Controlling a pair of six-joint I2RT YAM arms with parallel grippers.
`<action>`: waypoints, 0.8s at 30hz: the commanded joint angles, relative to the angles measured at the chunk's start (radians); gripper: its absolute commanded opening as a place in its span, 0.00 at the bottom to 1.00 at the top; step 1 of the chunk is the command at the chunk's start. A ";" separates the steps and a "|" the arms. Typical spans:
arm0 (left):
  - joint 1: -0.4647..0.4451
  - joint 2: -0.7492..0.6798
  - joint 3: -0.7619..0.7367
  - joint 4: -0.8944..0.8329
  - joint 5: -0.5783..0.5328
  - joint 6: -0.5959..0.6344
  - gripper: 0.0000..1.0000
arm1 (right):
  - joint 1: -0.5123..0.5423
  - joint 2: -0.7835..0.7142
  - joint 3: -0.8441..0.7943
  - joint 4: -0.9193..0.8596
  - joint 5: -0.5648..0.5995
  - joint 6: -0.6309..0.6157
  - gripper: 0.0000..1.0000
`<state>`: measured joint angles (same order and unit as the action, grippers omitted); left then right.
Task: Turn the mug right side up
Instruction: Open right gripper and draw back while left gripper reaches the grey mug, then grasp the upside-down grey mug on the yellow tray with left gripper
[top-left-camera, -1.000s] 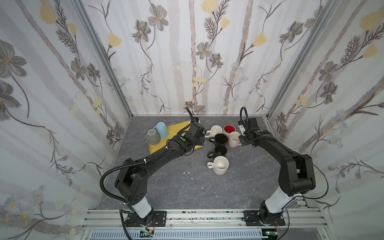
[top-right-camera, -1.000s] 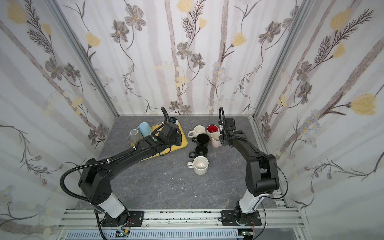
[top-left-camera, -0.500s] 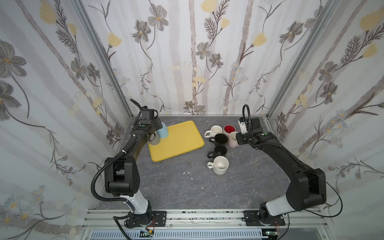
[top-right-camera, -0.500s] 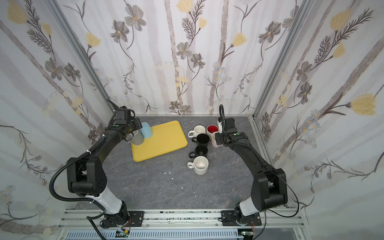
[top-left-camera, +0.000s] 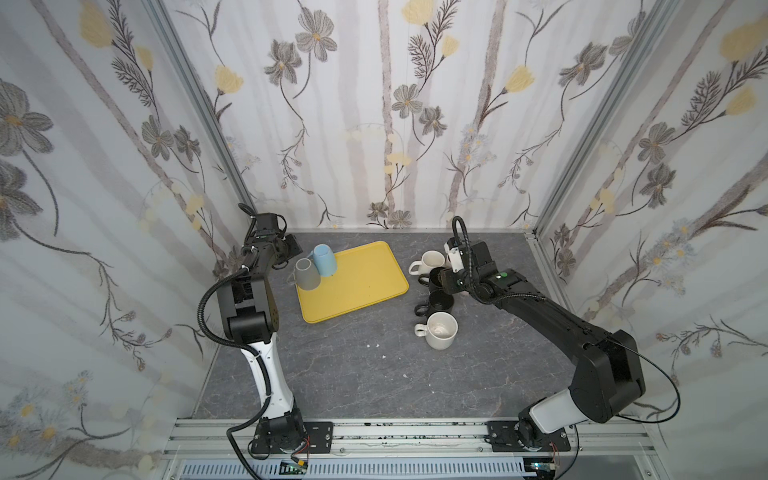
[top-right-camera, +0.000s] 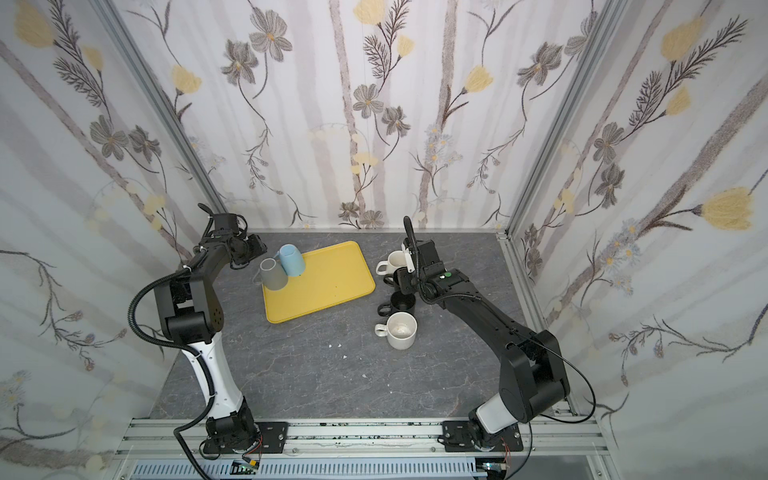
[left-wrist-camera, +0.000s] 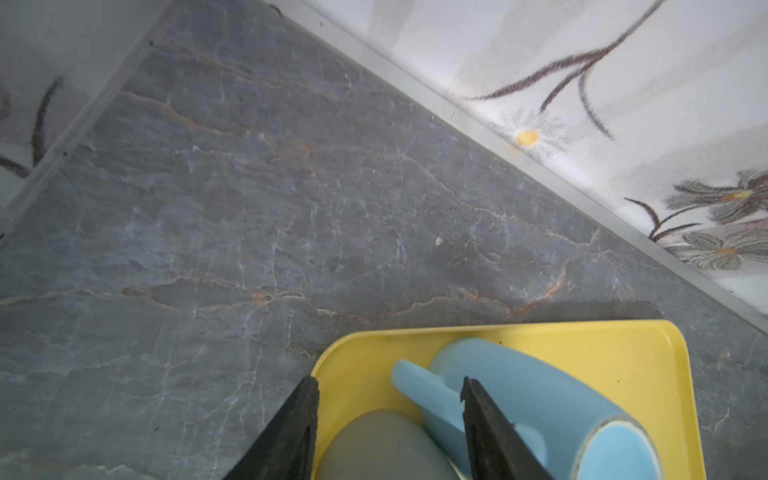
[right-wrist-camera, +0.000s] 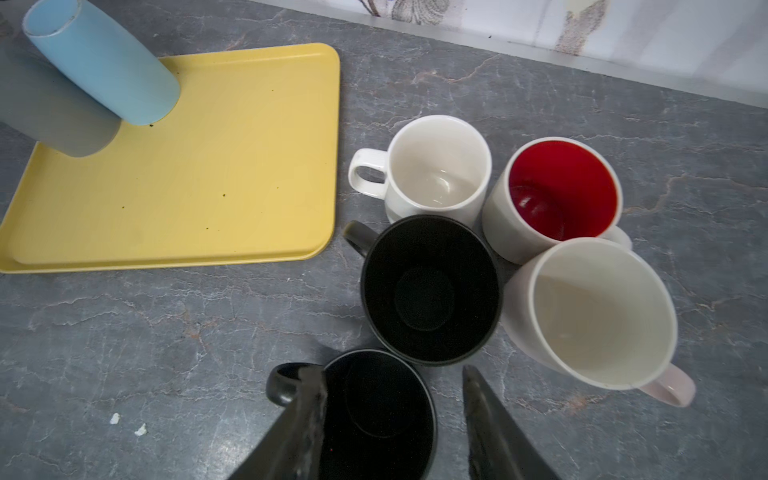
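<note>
Two mugs stand upside down at the far left corner of the yellow tray (top-left-camera: 365, 286) (top-right-camera: 332, 286): a light blue mug (top-left-camera: 325, 259) (top-right-camera: 291, 259) (right-wrist-camera: 104, 70) and a grey mug (top-left-camera: 307, 274) (top-right-camera: 273, 274) (right-wrist-camera: 50, 120), touching each other. My left gripper (top-left-camera: 293, 249) (top-right-camera: 255, 249) (left-wrist-camera: 388, 382) hovers open just left of them. In the left wrist view the blue mug's handle (left-wrist-camera: 424, 386) and the grey mug (left-wrist-camera: 382, 444) show between its fingers, untouched. My right gripper (top-left-camera: 442, 278) (right-wrist-camera: 390, 370) hangs open above a black mug (right-wrist-camera: 374, 411).
Several upright mugs cluster right of the tray: white (top-left-camera: 430, 262), two black ones (top-left-camera: 440, 301) (right-wrist-camera: 428, 286), a cream one nearest the front (top-left-camera: 441, 330), a red-lined one (right-wrist-camera: 561, 191) and a pale pink one (right-wrist-camera: 598, 307). The left and back walls meet close behind my left gripper.
My left arm has swung from the tray's far right edge to the far left corner beside the two upturned mugs. My right gripper has shifted left over the black mugs.
</note>
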<state>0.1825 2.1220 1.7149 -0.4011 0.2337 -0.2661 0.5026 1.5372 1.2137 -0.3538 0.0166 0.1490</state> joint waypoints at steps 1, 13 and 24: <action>0.002 -0.035 -0.062 -0.004 0.031 -0.001 0.53 | 0.027 0.025 0.033 0.058 -0.033 0.019 0.52; -0.003 -0.223 -0.437 0.133 0.097 -0.091 0.49 | 0.171 0.204 0.168 0.067 -0.064 0.037 0.51; -0.109 -0.442 -0.742 0.314 0.133 -0.242 0.50 | 0.270 0.320 0.245 0.087 -0.105 0.055 0.51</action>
<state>0.0963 1.7096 1.0050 -0.1635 0.3496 -0.4488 0.7582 1.8393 1.4387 -0.2935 -0.0616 0.1909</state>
